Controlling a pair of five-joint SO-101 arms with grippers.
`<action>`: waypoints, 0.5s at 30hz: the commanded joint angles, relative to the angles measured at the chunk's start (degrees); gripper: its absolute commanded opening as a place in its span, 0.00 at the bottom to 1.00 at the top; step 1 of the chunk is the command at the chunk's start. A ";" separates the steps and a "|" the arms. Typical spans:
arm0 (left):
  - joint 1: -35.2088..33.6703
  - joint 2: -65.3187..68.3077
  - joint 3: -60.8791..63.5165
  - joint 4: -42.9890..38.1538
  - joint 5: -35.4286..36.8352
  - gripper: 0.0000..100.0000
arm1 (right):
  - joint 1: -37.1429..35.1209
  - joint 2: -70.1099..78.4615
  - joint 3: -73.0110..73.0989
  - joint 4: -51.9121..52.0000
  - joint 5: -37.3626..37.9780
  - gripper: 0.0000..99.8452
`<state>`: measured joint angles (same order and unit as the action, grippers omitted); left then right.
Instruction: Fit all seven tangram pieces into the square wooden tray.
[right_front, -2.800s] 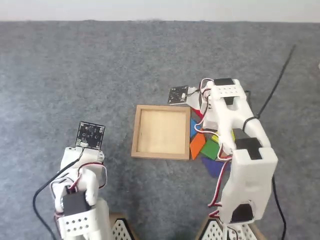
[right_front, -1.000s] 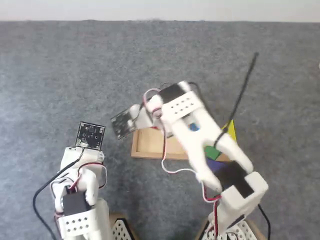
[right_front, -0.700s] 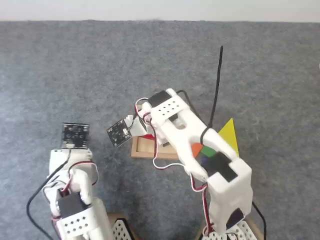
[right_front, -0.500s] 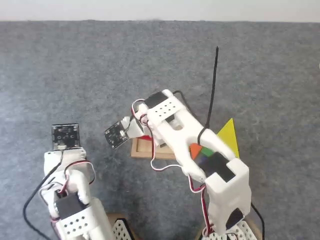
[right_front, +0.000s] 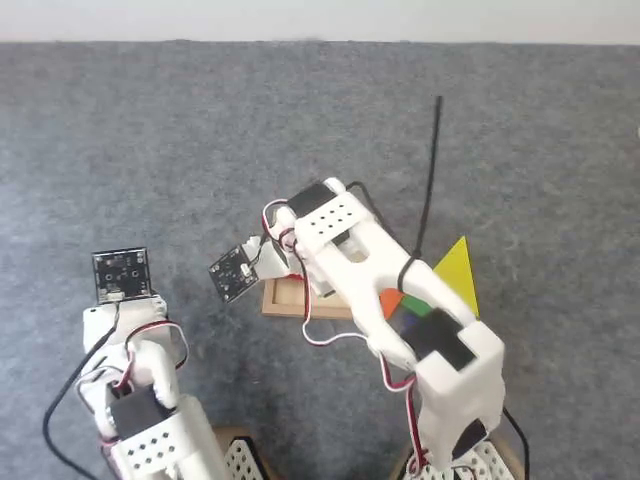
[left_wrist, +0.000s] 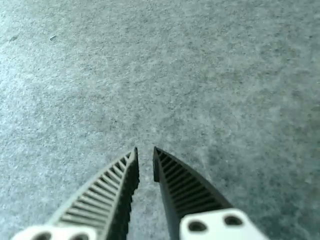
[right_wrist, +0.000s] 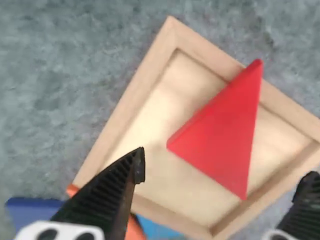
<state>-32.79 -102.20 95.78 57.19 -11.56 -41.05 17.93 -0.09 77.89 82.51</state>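
Lying inside the square wooden tray (right_wrist: 131, 95), the red triangle (right_wrist: 220, 137) pushes one sharp tip out over a wall of the tray. Its long axis runs from that tip across the floor toward the opposite wall, roughly square to the rim it crosses. The broad end sits on the tray floor, so the piece looks slightly propped.

The right tool (right_wrist: 223, 167) hangs above it with its jaws spread wide, one to each side of the triangle and holding nothing. Just outside the tray wall nearest the ribbed finger (right_wrist: 107, 197), a blue piece (right_wrist: 27, 215) and an orange piece (right_wrist: 72, 190) lie on the grey counter (right_front: 150, 130).

From above, the right arm (right_front: 350, 240) reaches across the tray and covers most of it, leaving bare the corner at 7 o'clock. A yellow triangle (right_front: 457, 270) lies well apart from the tray at 3 o'clock, with its tip pointing to 12 o'clock. A green piece (right_front: 417, 306) shows beside the arm at about 4 o'clock. A black cable (right_front: 430, 180) stands up from the arm toward 12 o'clock.

The left arm (right_front: 135, 390) sits at 8 o'clock from the tray. The left tool (left_wrist: 145, 152) is over bare counter, its jaws nearly together with a thin gap and nothing between them.
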 joint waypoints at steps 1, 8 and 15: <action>-0.18 -0.70 -2.95 -1.85 0.53 0.06 | -0.13 -9.36 -3.69 3.91 -5.63 0.41; -0.18 -0.70 -2.95 -1.67 0.53 0.06 | -0.13 -15.34 -2.02 5.85 -46.95 0.24; -0.26 -0.70 -2.95 -1.58 0.44 0.06 | -0.22 -9.89 2.46 0.22 -69.45 0.16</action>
<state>-32.79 -102.20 95.78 57.19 -11.56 -41.05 7.38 2.81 80.62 20.62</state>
